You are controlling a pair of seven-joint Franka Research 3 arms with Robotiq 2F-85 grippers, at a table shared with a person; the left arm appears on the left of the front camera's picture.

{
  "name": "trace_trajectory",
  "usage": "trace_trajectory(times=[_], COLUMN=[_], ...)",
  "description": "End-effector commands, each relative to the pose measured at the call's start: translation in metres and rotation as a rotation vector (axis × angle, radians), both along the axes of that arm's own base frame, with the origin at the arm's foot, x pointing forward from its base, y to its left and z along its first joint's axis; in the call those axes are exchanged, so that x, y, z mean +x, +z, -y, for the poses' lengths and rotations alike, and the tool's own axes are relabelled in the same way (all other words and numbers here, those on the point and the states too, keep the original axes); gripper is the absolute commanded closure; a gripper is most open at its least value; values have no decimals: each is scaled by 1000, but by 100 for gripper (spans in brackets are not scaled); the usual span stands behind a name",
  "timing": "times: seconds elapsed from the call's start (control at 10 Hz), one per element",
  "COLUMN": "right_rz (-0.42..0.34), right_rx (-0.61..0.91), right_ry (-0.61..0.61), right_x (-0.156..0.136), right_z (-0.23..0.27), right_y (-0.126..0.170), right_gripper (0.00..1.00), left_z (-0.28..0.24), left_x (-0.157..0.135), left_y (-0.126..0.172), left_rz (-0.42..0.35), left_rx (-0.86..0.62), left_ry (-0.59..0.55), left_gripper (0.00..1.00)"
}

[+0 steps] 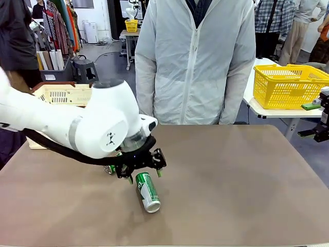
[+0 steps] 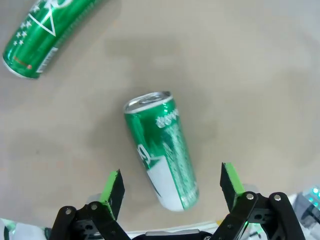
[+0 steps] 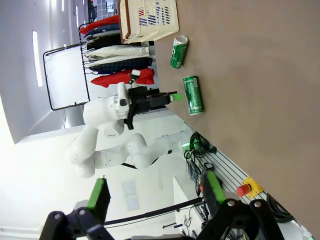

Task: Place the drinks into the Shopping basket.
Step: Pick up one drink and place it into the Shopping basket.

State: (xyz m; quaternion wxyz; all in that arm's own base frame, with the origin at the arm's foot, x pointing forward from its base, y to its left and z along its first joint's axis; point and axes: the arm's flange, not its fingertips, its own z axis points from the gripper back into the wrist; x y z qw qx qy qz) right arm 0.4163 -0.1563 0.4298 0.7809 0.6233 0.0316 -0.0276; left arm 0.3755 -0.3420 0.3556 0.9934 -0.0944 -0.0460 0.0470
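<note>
item 1: left gripper (image 1: 144,176), jaws spread wide, nothing held, hanging over a green can (image 1: 147,191) to straddle its width. can on its side on the table (image 1: 231,180), long axis running toward the robot's edge. item 2: second green can (image 1: 109,169), also lying down, mostly hidden, axis probably slanted. item 3: shopping basket (image 1: 61,95), far left. right gripper (image 3: 155,192) spread, empty.

Grey floor (image 1: 110,56), clothes rack (image 3: 107,50), white side table (image 1: 267,109) holding yellow basket (image 1: 288,85).

Even, bright indoor light, soft shadows on the table (image 1: 247,175), wrist views bent at edges, perhaps slightly blurred.
</note>
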Motion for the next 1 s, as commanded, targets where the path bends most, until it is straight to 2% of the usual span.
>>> trace_trajectory(times=[0.0, 0.2, 0.4, 0.6, 0.8, 0.9], right_rz=[-19, -19, -19, -19, -19, -19], right_rx=[-24, -24, -24, -24, -24, -24], right_ry=[4, 4, 4, 4, 4, 4], right_x=[0, 0, 0, 0, 0, 0], right_z=[1, 1, 1, 1, 1, 1], right_y=[4, 4, 4, 4, 4, 4], right_gripper=[0, 0, 0, 0, 0, 0], left_z=[19, 20, 25, 24, 23, 23], left_x=[12, 16, 20, 21, 22, 22], left_y=[-20, -42, -53, -57, -53, -53], left_rz=[-7, -46, -40, -70, -66, -60], left_rx=[68, 103, 64, 86, 79, 92], left_ry=[61, 83, 114, 117, 120, 114], left_gripper=[0, 0, 0, 0, 0, 47])
